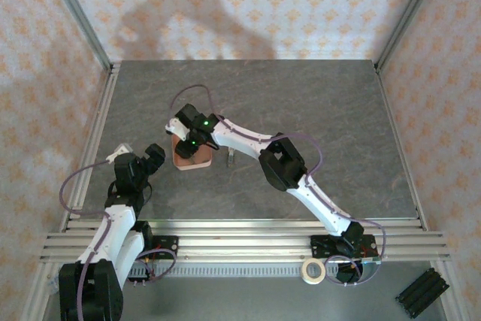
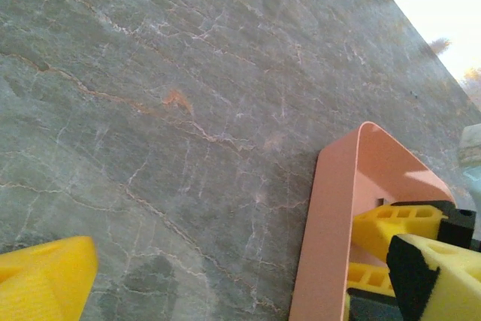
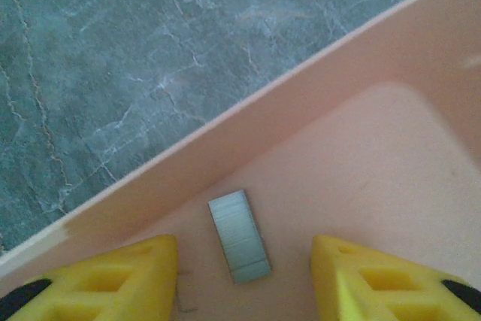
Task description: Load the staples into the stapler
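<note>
Nearest the right wrist camera are the right gripper's [image 3: 243, 259] yellow fingers [image 3: 120, 280], set partly apart and holding nothing. Between them, touching neither, a short grey strip of staples [image 3: 238, 235] lies flat on the floor of the salmon-pink tray [image 3: 225, 129], close to its near wall. The strip's long sides face the two pads, but it is slightly skewed. The pick would probably go best with a small wrist turn to square the pads to those sides. A straight descent should follow until the tips reach the tray floor, because the strip is very thin. The finger on the wall side has little room, so the approach should stay centred. A soft squeeze seems wise, as such a strip could well snap or skid.

In the left wrist view, the left gripper [image 2: 233, 283] is spread wide and empty over the grey marbled table [image 2: 150, 110], just beside the tray's outer wall.

From above, the right gripper reaches down into the tray and the left gripper waits at its left. A small pale object [image 1: 231, 158] just right of the tray is probably the stapler, too small to make out in detail.
</note>
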{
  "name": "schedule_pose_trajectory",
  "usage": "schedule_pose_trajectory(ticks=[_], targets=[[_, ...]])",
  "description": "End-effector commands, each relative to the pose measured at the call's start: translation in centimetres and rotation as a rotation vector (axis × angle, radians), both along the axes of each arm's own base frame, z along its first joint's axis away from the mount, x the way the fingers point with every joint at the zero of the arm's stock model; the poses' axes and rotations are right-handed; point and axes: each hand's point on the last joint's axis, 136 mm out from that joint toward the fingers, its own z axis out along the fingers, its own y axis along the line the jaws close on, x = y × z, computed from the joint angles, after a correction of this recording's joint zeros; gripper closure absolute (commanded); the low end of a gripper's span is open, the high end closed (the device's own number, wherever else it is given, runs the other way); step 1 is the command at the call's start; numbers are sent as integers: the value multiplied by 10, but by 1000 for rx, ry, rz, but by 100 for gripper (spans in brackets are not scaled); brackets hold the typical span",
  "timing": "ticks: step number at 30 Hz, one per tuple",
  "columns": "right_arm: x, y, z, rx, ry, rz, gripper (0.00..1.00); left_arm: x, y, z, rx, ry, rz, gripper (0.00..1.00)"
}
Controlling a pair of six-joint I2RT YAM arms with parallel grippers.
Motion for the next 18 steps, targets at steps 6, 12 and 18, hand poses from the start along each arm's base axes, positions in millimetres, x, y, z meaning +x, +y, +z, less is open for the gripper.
schedule_pose_trajectory(ticks=[6,12,18], targets=[[0,7,-6,1,-11,52,62,10,6,17,17,-37,16,0],[-8,0,-14,-50,14,93,67,11,6,17,10,-38,16,0],[-12,-7,-14,-86,43,90,75,12,6,18,11,-39,15,0]])
